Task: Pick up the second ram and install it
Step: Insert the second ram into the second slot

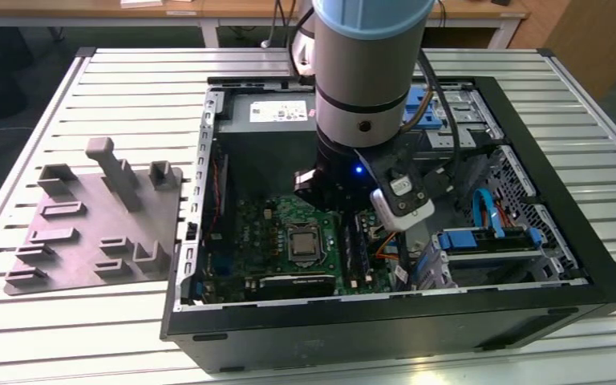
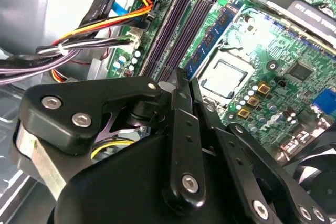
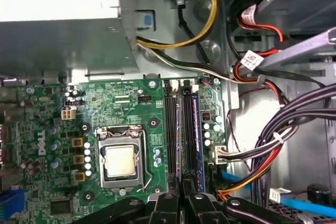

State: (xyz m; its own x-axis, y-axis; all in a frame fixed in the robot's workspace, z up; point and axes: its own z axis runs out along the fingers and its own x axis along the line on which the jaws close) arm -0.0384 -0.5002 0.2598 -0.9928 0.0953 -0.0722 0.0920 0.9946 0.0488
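Over the slatted table (image 1: 73, 329), centre of the exterior view: computer case (image 1: 394, 329), black, lid off, motherboard (image 1: 270, 228) facing up.
arm (image 1: 367, 72): enters from the top centre of the exterior view and reaches down into the case. Its lower end is above the board's edge toward the exterior view's right.
gripper (image 3: 182, 184) (image 2: 185, 80): seen in both wrist views, low over the memory slots (image 3: 171, 124) (image 2: 163, 35).
jaws: drawn nearly together, clenched on the second ram as far as both wrist views show.
second ram (image 3: 195, 129) (image 2: 210, 40): thin dark stick with bluish marks, standing on edge and parallel to the slots. Its near end runs in at the fingertips. Cannot tell whether it is seated in a slot or held just above one.
memory slots: long, dark and side by side, lying between the CPU socket (image 3: 122, 161) (image 2: 223, 77) and the cable side of the case.
CPU socket: square metal frame with a silver chip inside it, near the slots but not touching them.
cables (image 3: 283, 129) (image 2: 105, 22): black, red, yellow and orange bundles, beside the slots on the side away from the socket.
fixture plate (image 1: 83, 233): grey, with upright blocks, flat on the table at the exterior view's left. It sits just beside the case, well apart from the arm.
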